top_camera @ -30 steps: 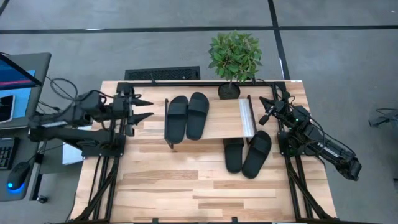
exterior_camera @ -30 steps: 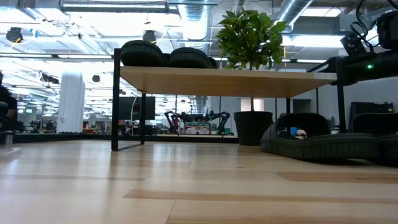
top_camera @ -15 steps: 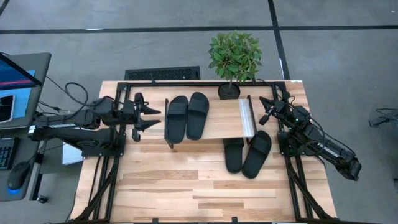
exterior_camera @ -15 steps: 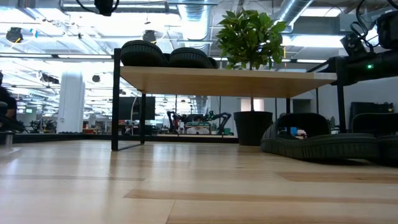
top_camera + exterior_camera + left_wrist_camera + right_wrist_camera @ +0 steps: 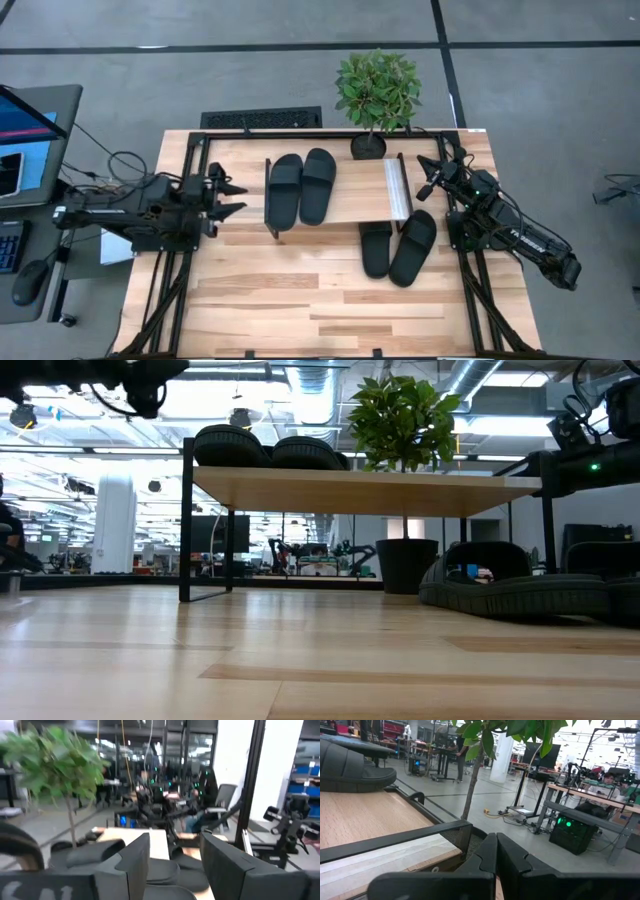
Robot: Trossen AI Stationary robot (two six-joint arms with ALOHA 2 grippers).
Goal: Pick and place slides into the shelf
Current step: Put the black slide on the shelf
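Fingers of the left gripper (image 5: 232, 197) stand apart, empty, beside the shelf (image 5: 350, 200); the right gripper (image 5: 424, 175) waits pinched together at the shelf's pale end. That shelf is a light-wood board on black legs. Two black slides on the shelf (image 5: 300, 186) lie side by side, long axes across the board. Two slides on the table (image 5: 398, 246) lie just beside it, slightly splayed. No writing is legible.

A grey floor (image 5: 540, 90) crossed by dark seam lines surrounds the butcher-block table (image 5: 300, 300), with a potted plant (image 5: 377, 90) at its far edge and a desk with a monitor (image 5: 25, 115) alongside. Beyond lies an open workshop with exposed ceiling ducts (image 5: 300, 385), bright overhead lights, a white column (image 5: 113, 520) and workbenches (image 5: 570, 795).
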